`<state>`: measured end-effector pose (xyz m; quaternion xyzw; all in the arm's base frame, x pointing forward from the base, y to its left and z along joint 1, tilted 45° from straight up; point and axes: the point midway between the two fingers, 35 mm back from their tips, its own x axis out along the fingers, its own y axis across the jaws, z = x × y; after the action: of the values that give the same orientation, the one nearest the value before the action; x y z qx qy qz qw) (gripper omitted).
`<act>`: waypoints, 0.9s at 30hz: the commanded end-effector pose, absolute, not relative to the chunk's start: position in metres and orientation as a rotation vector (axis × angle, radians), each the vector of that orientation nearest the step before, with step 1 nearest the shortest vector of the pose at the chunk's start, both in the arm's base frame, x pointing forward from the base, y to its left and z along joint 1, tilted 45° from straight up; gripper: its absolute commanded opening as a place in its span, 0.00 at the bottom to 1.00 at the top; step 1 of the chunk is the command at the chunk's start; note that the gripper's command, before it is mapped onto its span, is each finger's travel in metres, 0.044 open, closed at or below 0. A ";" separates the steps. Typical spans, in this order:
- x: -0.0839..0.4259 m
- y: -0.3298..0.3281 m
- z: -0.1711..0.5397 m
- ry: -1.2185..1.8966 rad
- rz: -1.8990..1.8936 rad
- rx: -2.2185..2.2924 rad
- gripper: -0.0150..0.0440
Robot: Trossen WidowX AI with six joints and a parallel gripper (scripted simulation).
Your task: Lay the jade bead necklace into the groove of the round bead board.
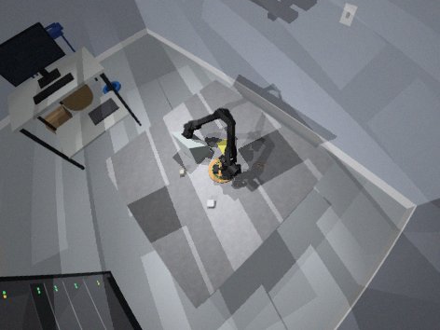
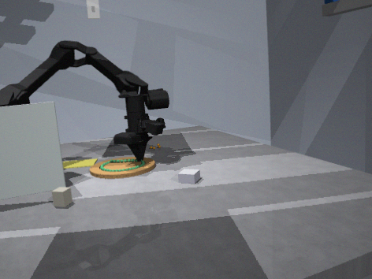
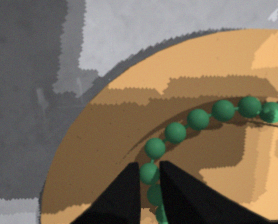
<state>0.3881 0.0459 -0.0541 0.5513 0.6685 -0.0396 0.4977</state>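
The round wooden bead board (image 1: 212, 172) (image 2: 94, 171) (image 3: 75, 150) lies flat on the floor mat. The jade bead necklace (image 2: 118, 170) (image 3: 198, 119) lies on it as a green loop. In the wrist view its upper beads follow the curved groove; below, the strand bends inward between the fingers, where the groove is hidden by the left finger. My gripper (image 2: 139, 161) (image 3: 148, 170) points straight down at the board, its fingertips low and close together with one green bead between them. It is shut on the necklace.
A pale upright panel (image 1: 192, 146) (image 2: 29, 150) stands near the board, with a yellow piece (image 1: 223, 144) (image 2: 80, 163) beside it. A white block (image 1: 211, 203) (image 2: 189, 176), a beige cube (image 1: 182, 172) (image 2: 61, 197) and small orange bits (image 1: 262, 165) (image 2: 158, 146) lie around.
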 end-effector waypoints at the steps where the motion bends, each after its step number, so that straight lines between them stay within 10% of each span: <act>1: 0.388 0.046 -0.054 1.618 -0.095 1.334 0.25; 27: 0.394 0.042 -0.048 1.622 -0.101 1.342 0.25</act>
<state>0.3872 0.0424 -0.0506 0.5541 0.6707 -0.0452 0.4911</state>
